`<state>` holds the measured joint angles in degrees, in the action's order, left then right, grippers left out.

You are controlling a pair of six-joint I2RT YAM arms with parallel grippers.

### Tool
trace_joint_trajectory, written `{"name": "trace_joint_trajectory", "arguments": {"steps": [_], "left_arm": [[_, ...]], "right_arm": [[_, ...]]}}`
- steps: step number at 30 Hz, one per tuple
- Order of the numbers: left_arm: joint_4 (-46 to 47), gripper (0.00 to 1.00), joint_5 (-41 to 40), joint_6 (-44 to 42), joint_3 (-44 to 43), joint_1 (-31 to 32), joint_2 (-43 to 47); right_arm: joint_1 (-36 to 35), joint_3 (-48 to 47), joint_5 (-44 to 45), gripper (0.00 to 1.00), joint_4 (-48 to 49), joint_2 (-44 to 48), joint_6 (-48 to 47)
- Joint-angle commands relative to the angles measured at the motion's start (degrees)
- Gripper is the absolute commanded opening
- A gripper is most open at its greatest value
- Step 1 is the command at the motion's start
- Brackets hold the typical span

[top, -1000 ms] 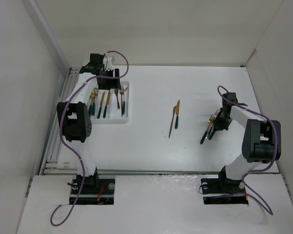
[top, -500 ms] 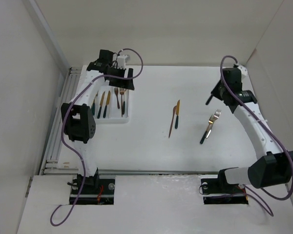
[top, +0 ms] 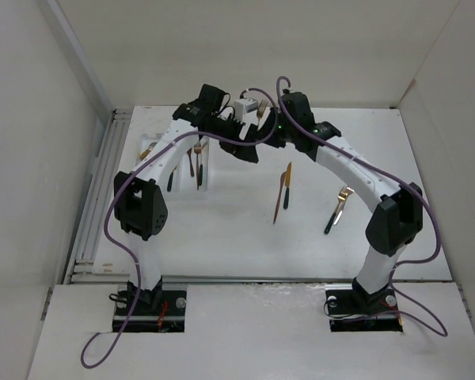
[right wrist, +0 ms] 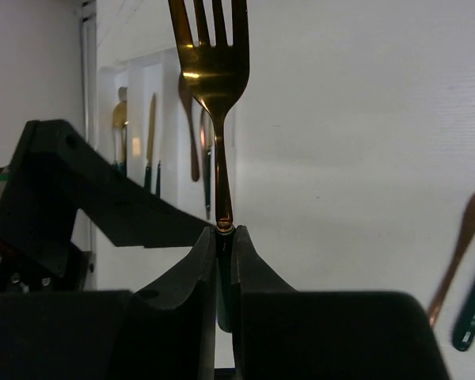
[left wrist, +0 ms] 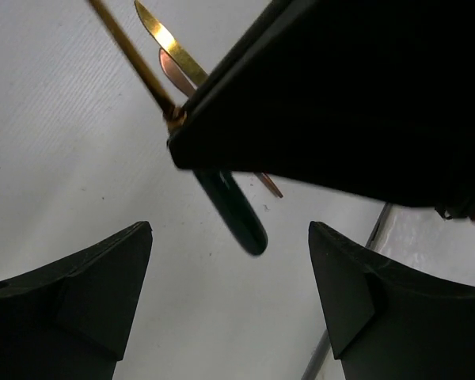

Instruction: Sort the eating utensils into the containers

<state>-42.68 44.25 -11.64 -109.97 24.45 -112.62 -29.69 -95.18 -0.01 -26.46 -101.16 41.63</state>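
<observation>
Fork [right wrist: 218,79] with a gold head stands tines-up, its dark handle pinched tight in the right gripper [right wrist: 224,233], held in the air over the far middle of the bench [top: 245,229]. The left gripper [left wrist: 229,229] hangs just beside it, fingers spread wide apart and holding nothing. To the left lies the white tray [top: 207,180] with several utensils in its compartments. A knife [top: 286,186] and another fork [top: 338,210] lie loose on the bench.
</observation>
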Motion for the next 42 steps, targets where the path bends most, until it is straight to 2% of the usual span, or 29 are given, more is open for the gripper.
{"name": "trace_joint_trajectory", "arguments": {"steps": [1, 3, 6, 7, 10, 11, 13, 18, 22, 25, 31, 42], "left_arm": [[1.0, 0.78, 1.9, 0.7, -0.1, -0.6, 3.5], [1.6, 0.78, 0.7, 1.9, 0.5, -0.6, 4.0], [2.9, 0.72, -1.2, 2.5, 1.7, -0.6, 4.0], [2.9, 0.60, -1.9, 2.5, 1.7, -0.6, 4.0], [3.4, 0.32, -3.9, 3.7, 2.2, -0.6, 4.0], [3.4, 0.13, -3.9, 4.3, 2.2, -0.6, 4.0], [4.0, 0.00, -4.5, 4.8, 2.2, -0.6, 4.0], [5.1, 0.00, -5.8, 6.9, 4.0, -3.0, 4.0], [6.6, 0.00, -5.8, 9.0, 9.3, -7.7, 5.2], [8.8, 0.00, -5.8, 11.2, 14.2, -13.8, 5.7], [11.6, 0.00, -5.9, 12.3, 20.8, -22.3, 3.7], [11.6, 0.00, -7.6, 11.2, 17.8, -23.4, -6.9]], "right_arm": [[-1.9, -5.7, -4.7, 0.00, 5.3, 0.5, 2.8], [-1.9, -5.7, -5.8, 0.00, 5.8, -0.1, 3.5], [-2.6, -5.7, -6.3, 0.00, 7.0, -0.1, 4.9], [-3.2, -5.1, -6.3, 0.00, 7.0, -0.1, 5.6], [-3.2, -4.6, -6.8, 0.00, 7.7, -0.1, 5.6], [-3.2, -4.6, -6.8, 0.00, 7.7, -0.1, 5.6], [-3.2, -4.6, -6.8, 0.00, 7.7, -0.1, 6.1], [-3.7, -4.1, -8.3, 0.02, 7.7, -1.3, 6.1], [-2.6, -3.5, -9.0, 0.39, 7.7, -1.8, 6.1], [-1.4, -0.8, -7.6, 0.46, 7.2, 0.6, 6.1], [0.4, 4.6, -5.0, 0.48, 7.2, 5.5, 4.7], [1.5, 7.9, -3.4, 0.48, 5.1, 7.7, 2.9]]}}
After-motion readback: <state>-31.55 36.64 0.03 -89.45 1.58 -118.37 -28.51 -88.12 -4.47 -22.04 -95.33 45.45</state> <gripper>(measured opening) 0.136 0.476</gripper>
